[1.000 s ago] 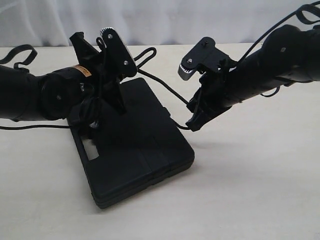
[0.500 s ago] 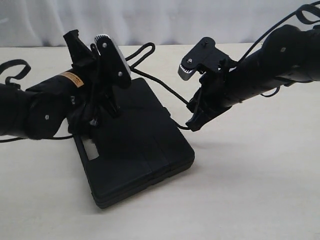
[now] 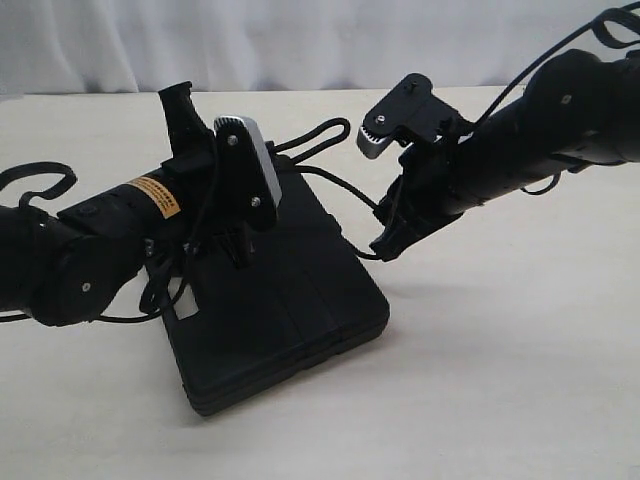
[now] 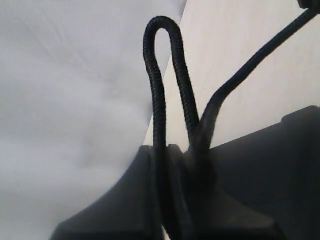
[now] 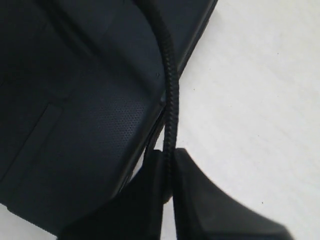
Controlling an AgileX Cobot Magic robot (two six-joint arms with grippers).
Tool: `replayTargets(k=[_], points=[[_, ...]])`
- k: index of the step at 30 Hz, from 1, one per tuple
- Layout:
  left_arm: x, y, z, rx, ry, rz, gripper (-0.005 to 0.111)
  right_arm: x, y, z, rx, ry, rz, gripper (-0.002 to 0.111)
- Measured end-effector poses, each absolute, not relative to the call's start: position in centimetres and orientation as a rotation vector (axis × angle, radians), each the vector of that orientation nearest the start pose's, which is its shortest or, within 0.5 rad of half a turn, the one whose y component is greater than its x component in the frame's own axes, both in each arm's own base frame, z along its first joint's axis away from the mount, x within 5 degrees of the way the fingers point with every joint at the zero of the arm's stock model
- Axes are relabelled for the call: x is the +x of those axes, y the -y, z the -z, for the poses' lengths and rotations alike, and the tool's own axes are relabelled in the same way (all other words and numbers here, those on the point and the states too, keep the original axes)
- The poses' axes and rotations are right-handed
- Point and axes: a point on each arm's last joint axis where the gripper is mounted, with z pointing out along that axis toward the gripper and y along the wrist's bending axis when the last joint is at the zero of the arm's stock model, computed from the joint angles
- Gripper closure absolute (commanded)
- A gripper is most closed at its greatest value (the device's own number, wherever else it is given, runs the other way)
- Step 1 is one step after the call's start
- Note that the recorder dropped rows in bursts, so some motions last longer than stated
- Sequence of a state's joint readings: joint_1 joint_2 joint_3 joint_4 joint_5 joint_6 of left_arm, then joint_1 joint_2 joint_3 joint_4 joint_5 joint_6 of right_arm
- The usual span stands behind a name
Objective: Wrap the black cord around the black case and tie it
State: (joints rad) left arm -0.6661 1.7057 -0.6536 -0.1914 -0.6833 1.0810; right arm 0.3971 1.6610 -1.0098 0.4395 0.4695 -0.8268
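One black cord (image 4: 157, 100), thin and braided, crosses the far end of the black case (image 3: 290, 300). The case lies flat on the table (image 3: 500, 390) with its handle slot (image 3: 183, 303) toward the left arm (image 3: 90, 250). Between the two grips the cord hangs in a shallow slack curve by the case's far corner. It is not yet drawn tight, and whether any turn passes beneath the case cannot be told.

Left gripper (image 4: 169, 160): clamped on a doubled section of cord. A narrow hairpin loop stands out beyond the fingertips, and a single strand leads away toward the other arm.

Right gripper (image 5: 166, 157): pinched shut on that strand just beside the edge of the case, with the cord running along that edge into the jaws.

Handling, as judged: the cord is light, limp and soft, yet springy enough to hold an open loop. Its coarse braid should resist slipping between the pads and should let a knot bite. It is best held close to the case with the free span kept short, since a long span is likely to sag and catch on corners. The case is rigid and much the heavier of the two, but its smooth matte shell may slide on the table under a sideways pull. Tension is therefore best applied by both arms pulling against each other.
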Motion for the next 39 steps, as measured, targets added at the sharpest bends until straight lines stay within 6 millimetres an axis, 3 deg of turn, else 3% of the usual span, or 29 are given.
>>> replayTargets(k=[6,14,19,26,34,39], points=[[26.7,18.4,-18.4,1.124,-1.425,-0.336,0.107,29.6,-14.7,-20.7,-1.132,-2.371,-0.287,0.104],[26.7,18.2,-18.2,1.111,-1.451,-0.337,0.107,29.5,-15.1,-21.1,-1.018,-2.400,-0.387,0.104],[27.5,17.5,-17.1,1.086,-1.488,-0.373,0.107,29.1,-15.2,-22.8,-0.928,-2.370,-0.444,0.104],[28.7,16.0,-15.8,1.022,-1.545,-0.437,0.107,28.2,-14.8,-21.8,-0.908,-2.415,-0.456,0.104],[28.8,16.0,-15.4,1.025,-1.543,-0.444,0.107,27.5,-14.8,-22.3,-0.922,-2.428,-0.491,0.104],[28.5,16.6,-14.8,1.134,-1.524,-0.404,0.107,27.4,-14.7,-23.0,-0.897,-2.402,-0.499,0.104]])
